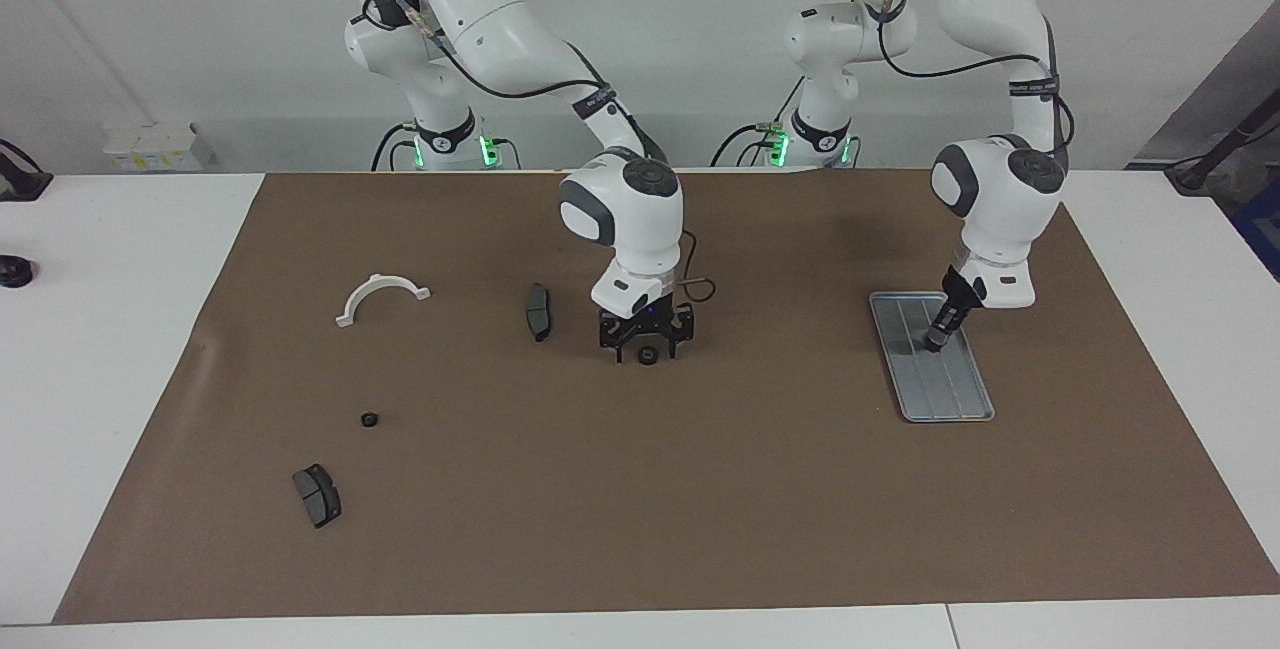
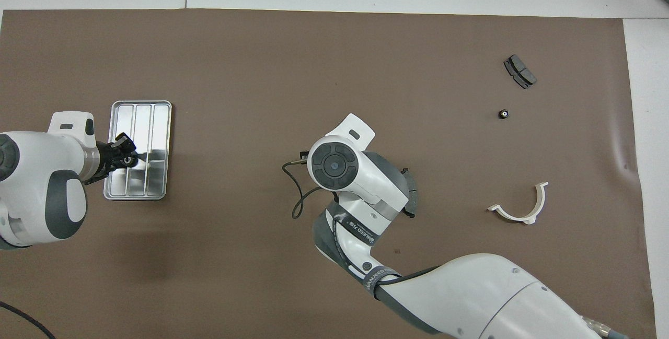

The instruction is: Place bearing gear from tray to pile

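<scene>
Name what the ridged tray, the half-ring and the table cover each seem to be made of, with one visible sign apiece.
Tray: probably metal with a bright, brushed finish; it is silver-grey and mirrors light along its ridges.
Half-ring: likely plastic, matte; plain white, thin-walled, with small moulded tabs at its ends.
Table cover: looks like brown paper or thin card, dull, with a slight crease near one edge.

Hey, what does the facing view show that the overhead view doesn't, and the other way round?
Only the facing view: the right gripper low over the middle of the mat, with a black gear on the mat just under it; overhead, the right arm hides both.
Only the overhead view: the tray gear at the left gripper.
Both: the tray, white half-ring, lone small gear and brake pad beside it.
</scene>
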